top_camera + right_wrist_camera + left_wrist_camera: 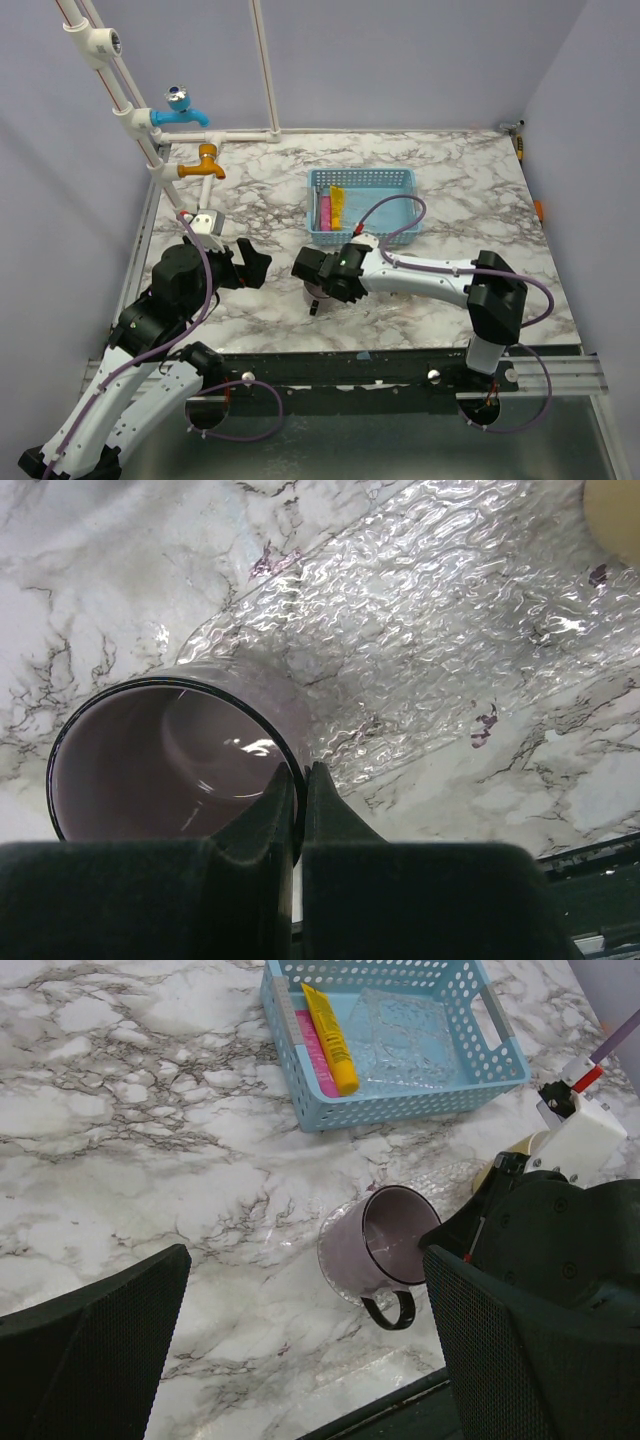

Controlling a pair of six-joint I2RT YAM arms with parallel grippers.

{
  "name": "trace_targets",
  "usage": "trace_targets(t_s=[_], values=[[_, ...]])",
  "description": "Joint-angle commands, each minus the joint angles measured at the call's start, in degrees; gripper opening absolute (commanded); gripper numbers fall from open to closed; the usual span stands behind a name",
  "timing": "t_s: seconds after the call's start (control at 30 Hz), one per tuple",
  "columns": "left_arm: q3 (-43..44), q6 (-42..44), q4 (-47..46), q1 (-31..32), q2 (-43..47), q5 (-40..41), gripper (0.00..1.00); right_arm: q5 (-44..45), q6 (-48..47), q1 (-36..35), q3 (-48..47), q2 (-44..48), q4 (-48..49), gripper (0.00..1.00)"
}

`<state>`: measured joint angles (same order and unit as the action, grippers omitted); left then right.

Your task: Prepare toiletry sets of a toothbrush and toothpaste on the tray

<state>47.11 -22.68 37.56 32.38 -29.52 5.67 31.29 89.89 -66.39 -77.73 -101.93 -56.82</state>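
Note:
A mauve cup (pixel 375 1250) with a black rim and handle is tilted over a clear crinkled tray (pixel 430 610) on the marble table. My right gripper (pixel 300 775) is shut on the cup's rim, one finger inside and one outside; it also shows in the top view (pixel 330 280). The yellow toothpaste (pixel 330 1038) and the pink toothpaste (pixel 318 1060) lie side by side at the left end of a blue basket (pixel 420 1108). My left gripper (pixel 305 1290) is open and empty, left of the cup and apart from it. No toothbrush is in view.
A cream mug (pixel 615 515) stands just beyond the tray's far corner. A clear crinkled sheet (pixel 400 1025) lies in the basket. Blue (pixel 182 112) and orange (pixel 205 165) taps on white pipes stand at the back left. The table's front edge (pixel 380 1410) is close below the cup.

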Motion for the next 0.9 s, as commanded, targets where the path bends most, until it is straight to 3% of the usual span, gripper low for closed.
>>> trace_targets(t_s=[0.0, 0.23, 0.37, 0.6, 0.87], values=[[1.14, -0.11, 0.85, 0.12, -0.18, 1.05, 0.99, 1.74, 2.53, -1.50, -2.51, -1.21, -1.51, 0.01], [1.05, -0.17, 0.85, 0.06, -0.97, 0.66, 0.99, 3.32, 3.54, -2.17, -3.73, -1.34, -3.87, 0.08], [1.07, -0.09, 0.91, 0.11, -1.72, 0.42, 0.99, 4.37, 3.91, -2.26, -3.73, -1.00, -4.47, 0.21], [0.96, -0.36, 0.69, 0.13, -3.62, -1.62, 0.99, 5.13, 3.23, -2.34, -4.06, 0.45, -4.12, 0.27], [1.02, -3.97, 0.86, 0.07, -7.70, -7.80, 0.99, 7.69, -2.39, -2.41, -0.97, 9.28, -1.17, 0.31]])
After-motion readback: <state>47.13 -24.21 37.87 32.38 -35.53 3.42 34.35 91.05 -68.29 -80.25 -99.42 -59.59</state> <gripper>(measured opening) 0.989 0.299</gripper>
